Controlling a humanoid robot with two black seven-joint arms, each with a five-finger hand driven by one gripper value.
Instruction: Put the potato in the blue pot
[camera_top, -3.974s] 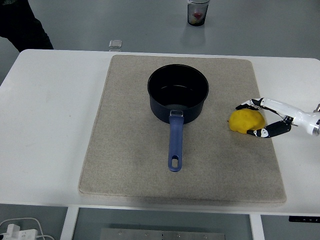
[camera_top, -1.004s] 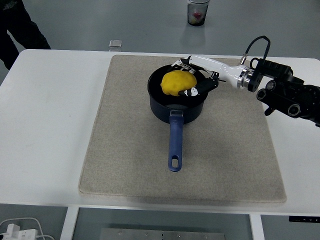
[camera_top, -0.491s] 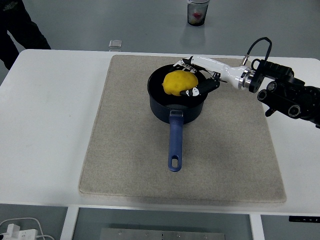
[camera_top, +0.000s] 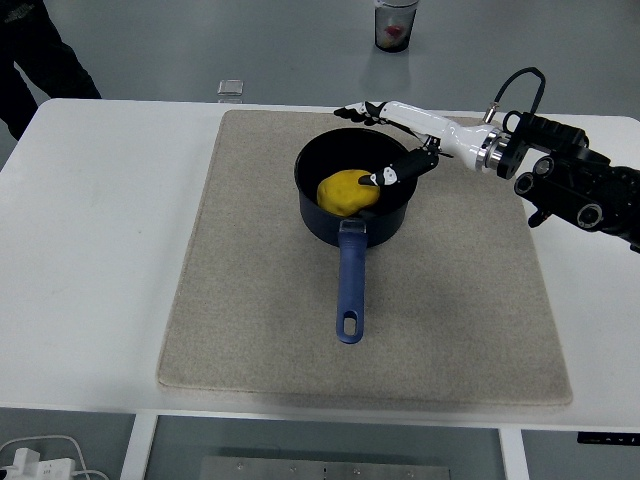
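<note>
Head view looks down on a white table (camera_top: 100, 250) that fills most of the picture, with grey floor (camera_top: 280, 45) showing beyond its far edge and a strip below its near edge. On the table lies a beige mat (camera_top: 250, 320), a large rectangle covering the middle, with bare white table around it on all sides. The pot (camera_top: 355, 205) stands on the far half of the mat; it is dark blue, round and upright, with its long blue handle pointing towards the near edge of the mat. From the right of the pot the black right arm (camera_top: 580, 190) reaches in over the table, ending in a white wrist and the right hand (camera_top: 385, 140). The hand hovers over the pot's far right rim with fingers (camera_top: 352, 110) spread wide and holding nothing; the thumb tip points down just beside the potato. The potato (camera_top: 348, 191), yellow and lumpy, lies inside the pot, on its bottom. A dark-clothed person (camera_top: 30, 50) stands far left of the pot, beyond the table corner. On the floor beyond the pot stands a clear cup (camera_top: 396, 25) with something red inside, and a small clear block (camera_top: 231, 89) sits at the table's far edge. Left of the pot's handle, below the table's near edge, a white plug and cable (camera_top: 35, 462) lie on the floor.
</note>
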